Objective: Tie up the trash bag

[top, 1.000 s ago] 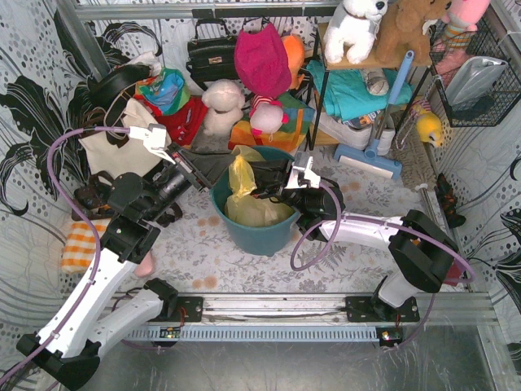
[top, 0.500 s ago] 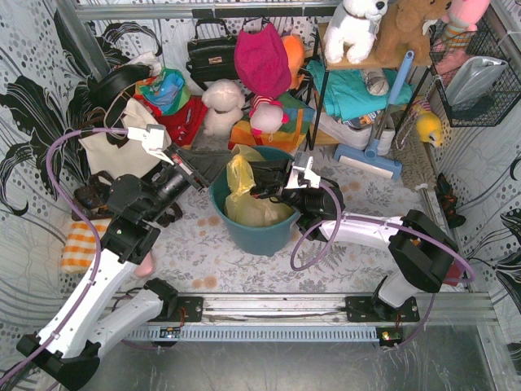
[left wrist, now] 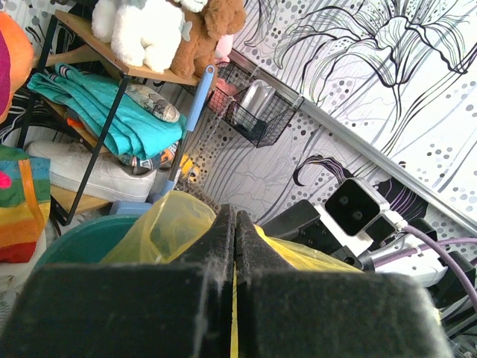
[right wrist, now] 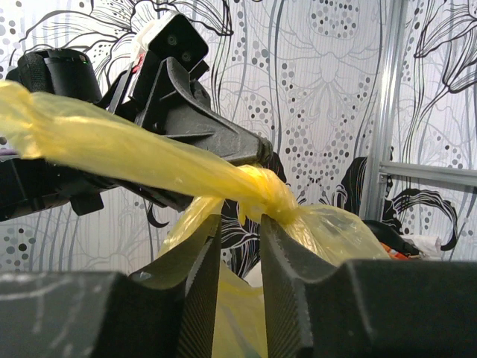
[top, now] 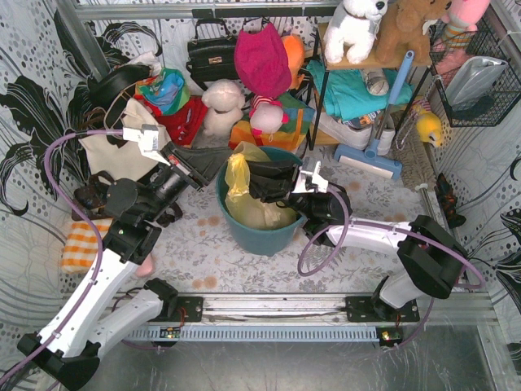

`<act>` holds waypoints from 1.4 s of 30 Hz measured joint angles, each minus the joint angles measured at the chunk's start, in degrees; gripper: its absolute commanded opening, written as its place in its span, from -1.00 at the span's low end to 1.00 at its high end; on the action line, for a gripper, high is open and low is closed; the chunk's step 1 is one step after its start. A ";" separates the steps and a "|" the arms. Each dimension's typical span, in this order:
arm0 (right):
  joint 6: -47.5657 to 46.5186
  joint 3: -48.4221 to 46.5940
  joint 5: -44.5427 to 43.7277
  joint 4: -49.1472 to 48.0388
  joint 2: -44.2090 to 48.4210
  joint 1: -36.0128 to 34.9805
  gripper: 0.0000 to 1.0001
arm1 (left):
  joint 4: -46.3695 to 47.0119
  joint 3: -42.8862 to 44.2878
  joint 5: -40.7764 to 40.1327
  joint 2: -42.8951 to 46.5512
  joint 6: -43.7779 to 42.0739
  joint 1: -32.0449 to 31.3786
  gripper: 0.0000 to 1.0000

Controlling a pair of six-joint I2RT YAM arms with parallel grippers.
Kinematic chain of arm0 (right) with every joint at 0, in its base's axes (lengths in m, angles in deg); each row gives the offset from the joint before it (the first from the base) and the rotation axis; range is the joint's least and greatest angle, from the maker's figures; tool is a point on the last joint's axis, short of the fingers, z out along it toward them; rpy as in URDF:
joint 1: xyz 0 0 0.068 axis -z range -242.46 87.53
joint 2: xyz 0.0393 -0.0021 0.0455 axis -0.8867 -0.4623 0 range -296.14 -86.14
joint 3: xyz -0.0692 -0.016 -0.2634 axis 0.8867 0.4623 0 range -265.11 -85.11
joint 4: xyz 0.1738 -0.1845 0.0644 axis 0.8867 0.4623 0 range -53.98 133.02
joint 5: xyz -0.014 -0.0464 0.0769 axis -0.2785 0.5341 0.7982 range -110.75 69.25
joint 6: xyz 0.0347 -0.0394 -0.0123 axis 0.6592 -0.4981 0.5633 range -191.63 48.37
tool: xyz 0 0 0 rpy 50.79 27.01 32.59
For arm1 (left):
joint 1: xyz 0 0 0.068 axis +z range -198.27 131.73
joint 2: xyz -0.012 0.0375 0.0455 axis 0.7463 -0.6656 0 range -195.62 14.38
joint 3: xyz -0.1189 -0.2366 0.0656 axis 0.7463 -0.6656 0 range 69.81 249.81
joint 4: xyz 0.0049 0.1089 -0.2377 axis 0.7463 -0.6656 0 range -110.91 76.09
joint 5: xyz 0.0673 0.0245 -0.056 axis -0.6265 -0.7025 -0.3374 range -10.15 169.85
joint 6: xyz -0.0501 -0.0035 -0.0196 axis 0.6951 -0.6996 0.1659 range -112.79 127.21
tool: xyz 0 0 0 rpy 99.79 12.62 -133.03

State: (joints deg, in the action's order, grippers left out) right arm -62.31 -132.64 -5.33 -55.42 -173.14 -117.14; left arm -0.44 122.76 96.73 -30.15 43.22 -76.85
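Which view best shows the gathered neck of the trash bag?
Right wrist: the trash bag is drawn into a taut strand ending in a tight bunch above the right gripper. Top external shows the bag in the teal bin, its neck partly hidden by both arms. Left wrist shows the bag only as yellow folds behind the left gripper.

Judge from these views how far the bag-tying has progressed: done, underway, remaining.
Done: the trash bag's top is gathered above the teal bin and twisted into a strand ending in a bunch, possibly a first knot. Underway: the left gripper is clamped on plastic; the right gripper sits at the bunch, grip unclear. Left: pull tight and confirm a finished knot.
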 measured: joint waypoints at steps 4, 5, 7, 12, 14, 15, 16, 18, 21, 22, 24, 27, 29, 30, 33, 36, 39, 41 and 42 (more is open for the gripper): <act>-0.20 2.23 -0.26 0.92 2.14 0.00 -0.18 | 1.11 0.07 0.44 -0.76 0.00 0.00 -1.00; -0.42 2.75 -0.33 1.33 2.71 0.00 -0.15 | 1.27 0.07 0.70 -0.94 0.00 0.00 -1.00; -0.94 4.04 -0.50 2.64 4.13 -0.04 -0.10 | 1.53 0.07 1.03 -1.22 0.00 0.00 -1.00; -3.21 5.51 -0.39 7.82 8.46 -0.11 -0.01 | 2.64 0.07 1.88 -1.81 0.00 0.00 -1.00; -4.57 5.51 -0.13 10.34 10.82 -0.11 0.01 | 2.93 0.07 2.12 -1.95 0.00 0.00 -1.00; -5.35 5.49 0.00 11.74 11.96 -0.11 0.01 | 3.13 0.07 2.16 -2.01 0.00 0.00 -1.00; -6.03 5.49 0.02 13.14 13.05 -0.11 0.02 | 3.32 0.07 2.19 -2.10 0.00 0.00 -1.00; -7.54 5.33 0.04 16.02 14.93 -0.11 0.03 | 3.39 0.07 2.19 -2.16 0.00 0.00 -1.00; -9.73 4.85 0.11 20.50 16.72 -0.11 0.12 | 3.50 0.07 2.16 -2.14 -0.02 0.00 -1.00; -10.43 4.59 0.33 21.88 17.14 -0.11 0.16 | 3.54 0.07 2.19 -2.14 -0.02 0.00 -1.00; -11.85 3.82 1.01 24.61 17.84 -0.11 0.23 | 3.61 0.07 2.25 -2.16 -0.02 0.00 -1.00; -13.64 2.19 2.03 27.65 18.18 -0.11 0.26 | 3.76 0.09 2.38 -2.14 0.00 0.00 -1.00; -14.80 0.68 2.80 29.46 18.16 -0.11 0.29 | 3.78 0.11 2.58 -2.14 0.00 0.00 -1.00; -15.28 -0.20 3.23 30.23 18.08 -0.11 0.29 | 3.76 0.20 2.71 -2.16 0.00 0.00 -1.00; -16.70 -3.13 4.63 31.50 17.22 -0.11 0.31 | 3.82 0.61 3.17 -2.12 0.00 0.00 -1.00; -17.81 -5.92 6.60 32.83 15.85 -0.11 0.26 | 4.20 0.72 3.54 -2.12 0.00 0.00 -1.00; -18.60 -8.07 9.20 35.28 14.78 -0.11 0.18 | 4.22 0.72 3.74 -2.12 0.00 0.00 -1.00; -19.12 -8.68 10.80 37.24 14.67 -0.11 0.06 | 4.31 0.76 3.76 -2.16 0.00 0.00 -1.00; -19.30 -8.85 11.50 38.05 14.67 -0.11 0.02 | 4.37 0.81 3.74 -2.19 0.00 0.00 -1.00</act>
State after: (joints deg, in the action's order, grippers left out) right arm -81.61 -141.49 6.17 -17.37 -158.47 -117.25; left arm 3.93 123.57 100.47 -32.34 43.22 -76.85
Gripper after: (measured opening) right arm 0.571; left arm 0.009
